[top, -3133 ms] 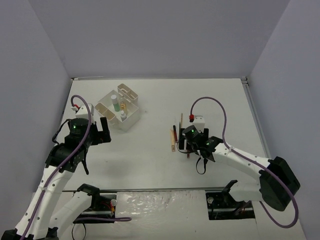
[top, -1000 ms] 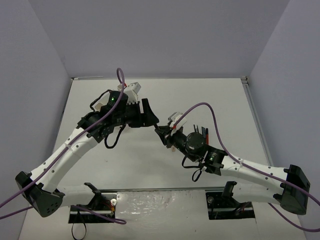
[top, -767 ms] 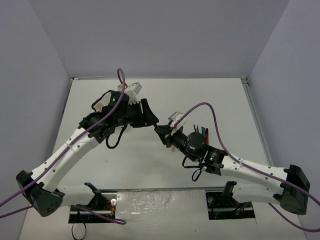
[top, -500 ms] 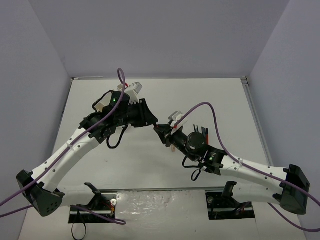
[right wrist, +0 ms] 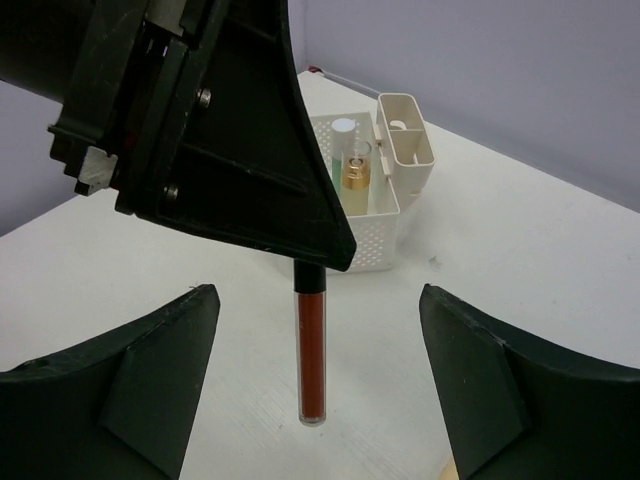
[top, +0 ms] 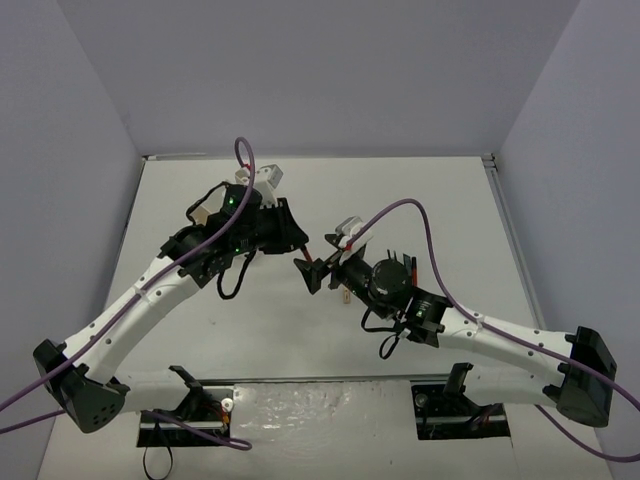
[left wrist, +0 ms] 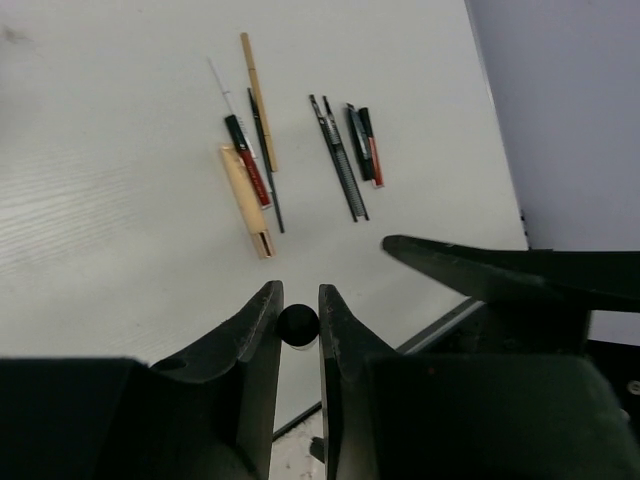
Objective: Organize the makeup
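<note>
left hand (left wrist: 297, 298) on a slim, glossy, cylindrical red tube (right wrist: 311, 350)

we see a red stick (right wrist: 311, 355) with a black top hanging straight down in the air, a fat tan stick (left wrist: 246, 200) and thin black sticks (left wrist: 338, 160) lying flat, close together, on the table (left wrist: 100, 220), a gold bottle (right wrist: 354, 172) standing in the white box (right wrist: 370, 240)

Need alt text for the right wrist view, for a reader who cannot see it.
The left pincer grips a red makeup stick by its black end, dangling it between the fingers of the open right pincer. Behind, a white compartmented box holds small bottles.
</note>
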Robot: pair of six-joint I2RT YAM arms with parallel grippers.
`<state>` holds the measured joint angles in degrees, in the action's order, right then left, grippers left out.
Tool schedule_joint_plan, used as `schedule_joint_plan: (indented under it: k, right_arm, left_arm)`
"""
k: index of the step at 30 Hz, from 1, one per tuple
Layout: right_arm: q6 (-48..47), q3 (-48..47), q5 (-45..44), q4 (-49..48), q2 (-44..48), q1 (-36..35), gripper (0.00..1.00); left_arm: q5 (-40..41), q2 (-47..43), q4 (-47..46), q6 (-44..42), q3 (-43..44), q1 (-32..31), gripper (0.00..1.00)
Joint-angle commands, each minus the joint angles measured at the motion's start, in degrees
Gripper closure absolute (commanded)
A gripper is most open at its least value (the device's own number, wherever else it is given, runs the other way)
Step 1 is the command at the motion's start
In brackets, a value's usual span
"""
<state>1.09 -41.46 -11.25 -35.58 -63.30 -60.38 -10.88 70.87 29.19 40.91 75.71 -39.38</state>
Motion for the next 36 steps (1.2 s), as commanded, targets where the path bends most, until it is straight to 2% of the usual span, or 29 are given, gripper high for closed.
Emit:
schedule_joint_plan:
  k: [1, 4, 11, 15, 19, 25, 36]
  right_arm:
    - [1.3, -3.4, -5.7, -0.1, 0.5, 0.1, 0.11]
    - [3.2, -2.9, -9.4, 3.9, 1.6, 0.1, 0.01]
    - [7.4, -1.2, -16.9, 12.7, 5.9, 0.2, 0.0]
    - [9.5, 0.1, -19.2, 17.1, 8.8, 0.3, 0.0]
    - [10.9, 2.5, -19.6, 18.4, 11.1, 0.4, 0.0]
    - [11.1, 3.6, -21.0, 20.7, 13.1, 0.7, 0.0]
    - [11.8, 5.1, -21.7, 22.8, 14.4, 1.8, 0.0]
  left_arm:
    - [8.3, 0.1, -0.7, -6.4, 6.1, 1.3, 1.0]
    - [12.5, 2.1, -1.1, -9.9, 8.3, 5.7, 1.0]
    - [19.5, 10.1, -7.1, -19.8, 15.2, 15.3, 1.0]
    - [21.8, 15.7, -10.8, -25.1, 21.1, 18.2, 1.0]
    - [21.9, 20.6, -16.1, -27.4, 24.3, 21.1, 1.0]
    - [18.1, 30.1, -16.9, -26.4, 30.6, 25.1, 1.0]
    - [14.2, 40.1, -19.3, -26.3, 34.6, 27.0, 1.0]
